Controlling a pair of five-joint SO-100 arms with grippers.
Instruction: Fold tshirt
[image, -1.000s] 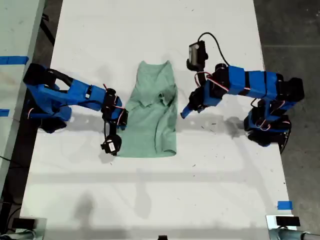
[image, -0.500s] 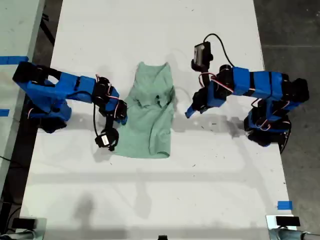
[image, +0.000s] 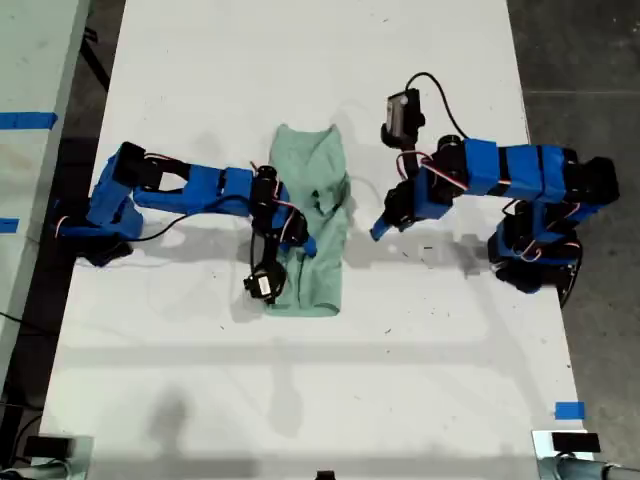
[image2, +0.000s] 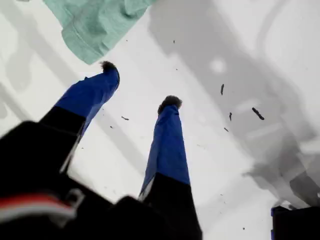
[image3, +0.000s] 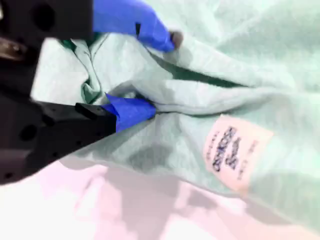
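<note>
Tshirt (image: 312, 230) count: one, bunched mid-surface (image: 300, 400). Going by the exterior view from left: my second hand (image3: 150, 75) sits on its left part, closed on a fold. My first hand (image2: 137, 85), open and empty, hangs just beside its right edge.

Built from bright blue printed links joined by black servo blocks, on both arms alike. Fitted with thin red, white and black servo leads looping at the joints. Mounted on dark bases at the exterior view's left and right desk edges. Equipped with a small black camera module on each wrist, the one at the exterior view's right fed by a curling black cable. First end effector (image2: 139, 82) formed of two long tapering blue fingers (image2: 167, 145) with dark worn tips. Second end effector (image3: 160, 75) given shorter blue tips on a black body.
</note>
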